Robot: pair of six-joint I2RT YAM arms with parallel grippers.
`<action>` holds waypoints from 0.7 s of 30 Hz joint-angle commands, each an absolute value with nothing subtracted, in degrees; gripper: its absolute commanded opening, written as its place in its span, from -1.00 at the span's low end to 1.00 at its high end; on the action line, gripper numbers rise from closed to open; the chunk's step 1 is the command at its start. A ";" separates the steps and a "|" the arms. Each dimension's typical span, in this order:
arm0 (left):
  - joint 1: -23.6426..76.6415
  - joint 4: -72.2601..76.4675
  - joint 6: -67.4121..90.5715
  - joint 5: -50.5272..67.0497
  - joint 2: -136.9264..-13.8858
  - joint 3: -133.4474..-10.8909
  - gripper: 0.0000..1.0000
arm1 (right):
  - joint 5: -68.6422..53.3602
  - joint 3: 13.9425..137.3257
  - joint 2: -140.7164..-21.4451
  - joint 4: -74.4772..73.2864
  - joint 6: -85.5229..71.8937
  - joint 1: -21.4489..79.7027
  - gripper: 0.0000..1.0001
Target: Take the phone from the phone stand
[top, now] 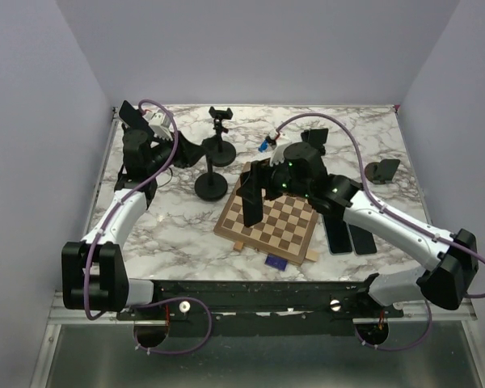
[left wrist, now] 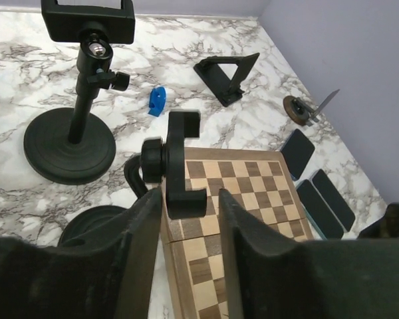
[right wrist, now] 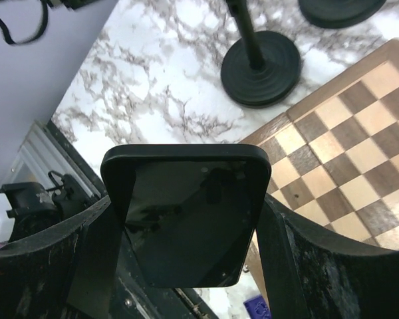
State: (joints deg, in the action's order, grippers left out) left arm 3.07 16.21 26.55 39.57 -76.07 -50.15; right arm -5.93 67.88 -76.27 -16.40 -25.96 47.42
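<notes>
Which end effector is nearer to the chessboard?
Right. The right end effector hangs over the far left corner of the chessboard, gripping a phone. The left end effector is off the board, to its left.

The phone looks glossy black, the stand matt black, the chessboard smooth wood, the table marble-patterned.

Stand pole and far base cropped at top.
</notes>
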 commanded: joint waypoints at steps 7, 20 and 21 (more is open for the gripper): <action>3.04 6.27 25.84 32.45 -68.83 -53.14 0.90 | -6.60 72.73 -84.02 -14.16 -31.54 56.32 -0.99; 3.12 -11.52 21.32 -9.72 -47.38 -53.74 0.97 | 2.11 86.16 -105.12 -20.68 -45.77 63.65 -0.99; 3.10 -11.14 21.69 -11.39 -46.49 -53.18 0.97 | 2.71 87.64 -107.34 -22.14 -46.91 63.91 -0.99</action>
State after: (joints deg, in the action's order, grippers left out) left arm 3.11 -6.02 22.41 6.90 -50.63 -53.45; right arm -1.87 81.12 -101.10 -17.72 -39.99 62.35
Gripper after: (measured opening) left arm 0.985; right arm 0.780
